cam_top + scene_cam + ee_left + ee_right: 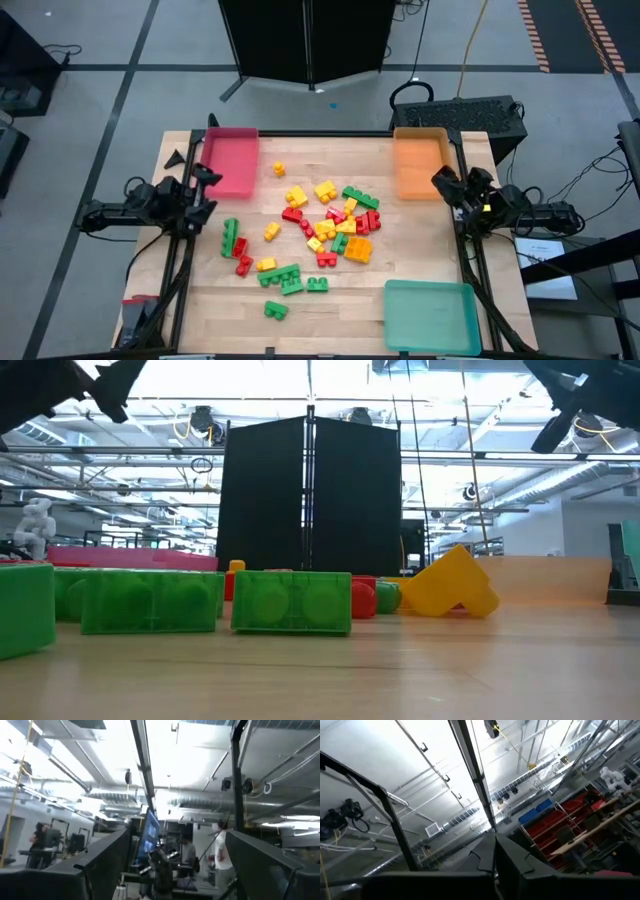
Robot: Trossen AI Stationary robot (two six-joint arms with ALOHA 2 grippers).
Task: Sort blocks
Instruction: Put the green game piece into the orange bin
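While the blocks (320,232) all lie mixed on the bench (420,262) and every tray is bare, I see sorting not begun; my left hand (207,180) is spread, my right hand (443,181) pressed together

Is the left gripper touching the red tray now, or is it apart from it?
Apart. In the high view the left gripper, with open fingers, sits at the table's left edge beside the red tray; its wrist view looks up at the ceiling, so it is raised above the tray.
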